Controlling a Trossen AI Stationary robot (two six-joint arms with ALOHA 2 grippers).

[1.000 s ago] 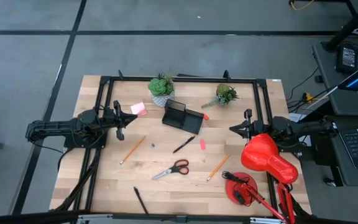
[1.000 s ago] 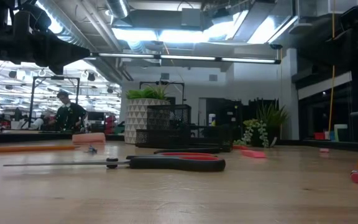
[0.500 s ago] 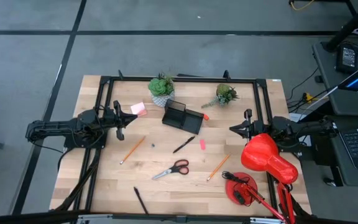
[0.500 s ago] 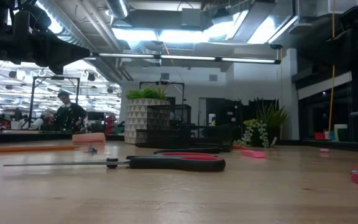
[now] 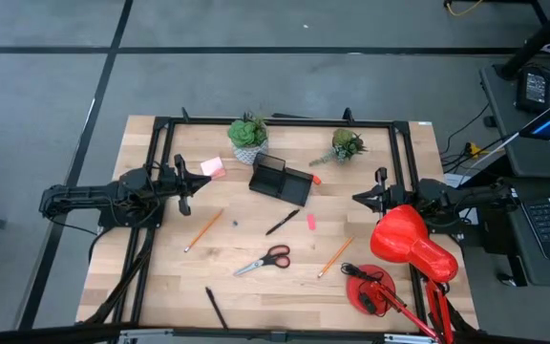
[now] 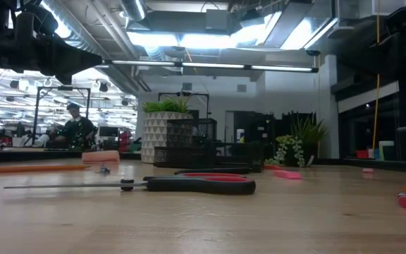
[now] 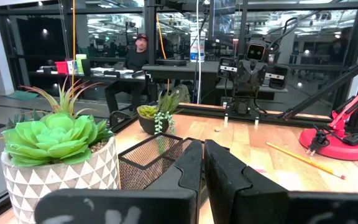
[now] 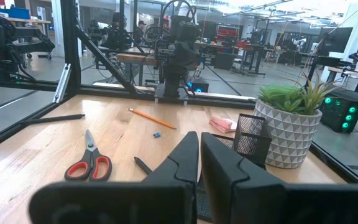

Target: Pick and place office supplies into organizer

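Organizer [image 5: 281, 179], black mesh, sits mid-table toward the far edge, between a big succulent in a white patterned pot [image 5: 247, 137] and a smaller potted plant [image 5: 346, 145]. Left gripper [image 5: 183, 185] hovers at the table's left side, fingers pressed together, holding nothing. Right gripper [image 5: 372, 197] hovers at the right side, fingers also pressed together, empty. Both well apart from the supplies.

Pink sticky-note pad [image 5: 212, 167] lies left of the organizer, near the left gripper. One pencil [image 5: 203, 230] lies diagonal on the left part of the wood, second pencil [image 5: 335, 256] right of centre. Black pen [image 5: 282, 222] just in front of the organizer; another black pen [image 5: 216, 307] near the front edge. Red-handled scissors [image 5: 264, 260] flat at centre front, blades pointing left. Pink eraser [image 5: 310, 222] right of the first pen; orange-red eraser [image 5: 316, 179] just beside the organizer's right end. Red desk lamp [image 5: 404, 253] stands at the front right corner. Low view shows a person [image 6: 76, 130] far back in the room.
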